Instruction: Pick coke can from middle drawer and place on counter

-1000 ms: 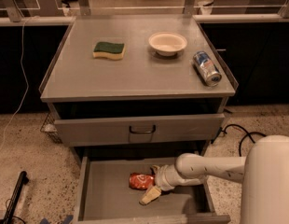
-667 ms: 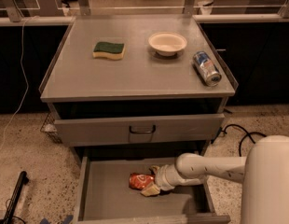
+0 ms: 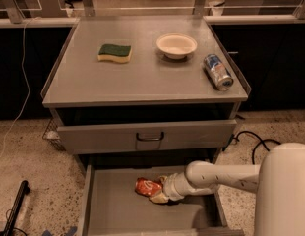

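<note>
Pincer sitting right against the coke can, down in the middle drawer.
It is clamping now; it ought to be squeezing squarely across the can before lifting toward the desk.

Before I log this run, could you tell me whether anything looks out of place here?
Two cans lie on their sides: the blue can near the counter's right rim, and the red can in the open lower drawer, with the end effector clamped on it. Nothing looks spilled.
</note>
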### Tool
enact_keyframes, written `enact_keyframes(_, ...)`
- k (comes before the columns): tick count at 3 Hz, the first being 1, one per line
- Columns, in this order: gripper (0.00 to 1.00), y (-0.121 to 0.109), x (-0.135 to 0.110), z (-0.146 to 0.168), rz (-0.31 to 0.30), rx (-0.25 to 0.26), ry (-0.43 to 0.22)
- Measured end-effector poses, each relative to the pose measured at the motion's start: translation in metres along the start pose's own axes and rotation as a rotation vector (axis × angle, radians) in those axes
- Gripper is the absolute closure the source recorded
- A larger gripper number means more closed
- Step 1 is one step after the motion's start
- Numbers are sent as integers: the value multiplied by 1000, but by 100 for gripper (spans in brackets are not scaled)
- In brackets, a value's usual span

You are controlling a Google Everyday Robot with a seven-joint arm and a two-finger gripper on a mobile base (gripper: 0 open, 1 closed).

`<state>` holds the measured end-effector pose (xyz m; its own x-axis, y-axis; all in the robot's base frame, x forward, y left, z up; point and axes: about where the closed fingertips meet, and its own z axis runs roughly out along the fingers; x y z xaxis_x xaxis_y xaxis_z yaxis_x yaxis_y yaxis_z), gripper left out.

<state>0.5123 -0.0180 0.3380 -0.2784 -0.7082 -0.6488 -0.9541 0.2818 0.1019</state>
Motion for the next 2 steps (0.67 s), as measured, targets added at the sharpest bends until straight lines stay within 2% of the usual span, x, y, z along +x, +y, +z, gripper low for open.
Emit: enact_keyframes(2, 100, 2, -4, -6, -5, -3, 0)
